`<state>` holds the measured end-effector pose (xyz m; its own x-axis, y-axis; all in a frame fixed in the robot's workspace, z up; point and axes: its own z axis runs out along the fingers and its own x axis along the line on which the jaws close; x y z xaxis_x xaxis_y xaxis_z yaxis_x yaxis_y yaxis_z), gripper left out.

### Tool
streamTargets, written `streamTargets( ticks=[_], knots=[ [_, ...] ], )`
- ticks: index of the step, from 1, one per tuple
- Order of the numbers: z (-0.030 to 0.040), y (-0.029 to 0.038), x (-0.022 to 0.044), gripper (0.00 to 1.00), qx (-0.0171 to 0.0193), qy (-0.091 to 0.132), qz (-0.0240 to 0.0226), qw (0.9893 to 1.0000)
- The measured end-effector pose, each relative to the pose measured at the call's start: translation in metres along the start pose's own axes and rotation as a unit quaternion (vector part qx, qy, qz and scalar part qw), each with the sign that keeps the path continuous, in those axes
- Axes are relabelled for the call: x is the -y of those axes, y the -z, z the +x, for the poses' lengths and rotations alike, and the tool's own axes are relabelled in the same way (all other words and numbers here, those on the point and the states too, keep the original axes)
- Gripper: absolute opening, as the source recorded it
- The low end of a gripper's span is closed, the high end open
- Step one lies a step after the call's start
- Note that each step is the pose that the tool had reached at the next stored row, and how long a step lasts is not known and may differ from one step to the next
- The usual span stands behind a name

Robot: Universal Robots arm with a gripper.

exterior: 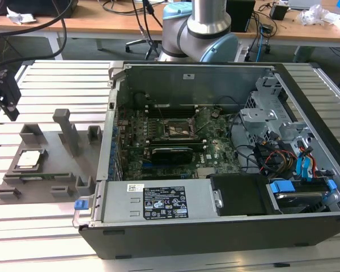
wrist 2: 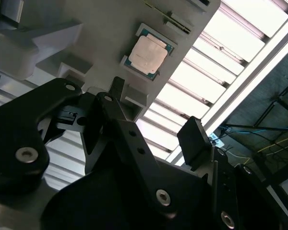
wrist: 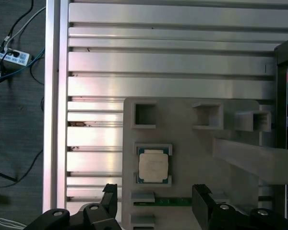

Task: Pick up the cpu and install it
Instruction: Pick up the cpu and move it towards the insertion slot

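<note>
The cpu (exterior: pixel 29 158), a small square chip with a silvery top, lies in a recess of the grey fixture plate (exterior: pixel 51 164) at the exterior view's left. Both wrist views look down on the cpu (wrist: pixel 153 165) (wrist 2: pixel 147 54) in its holder. My gripper (exterior: pixel 8 110) hangs above the table, up and to the left of the plate, apart from the cpu. Its black fingers (wrist: pixel 110 197) stand wide apart, so the gripper (wrist: pixel 156 197) (wrist 2: pixel 156 115) is open and holds nothing. The dark socket frame (exterior: pixel 178 129) sits on the motherboard inside the open computer case (exterior: pixel 215 226).
The fixture plate carries several raised grey blocks, among them a tall post (exterior: pixel 67 129) beside the cpu. A long black card (exterior: pixel 171 153) lies in the case below the socket. Cables and drive bays (exterior: pixel 283 153) fill the case's right side. The slatted metal table (wrist: pixel 168 62) ends at an edge (wrist: pixel 50 105).
</note>
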<state>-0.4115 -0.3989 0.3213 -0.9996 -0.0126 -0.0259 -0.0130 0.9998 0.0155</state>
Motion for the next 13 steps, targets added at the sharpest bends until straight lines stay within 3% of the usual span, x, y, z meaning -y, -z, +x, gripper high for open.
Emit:
streamTargets(
  ticks=[13],
  knots=[
    [0.0010,-0.0050,0.0001,0.72,0.0000,0.000,0.0000,1.0000]
  ],
)
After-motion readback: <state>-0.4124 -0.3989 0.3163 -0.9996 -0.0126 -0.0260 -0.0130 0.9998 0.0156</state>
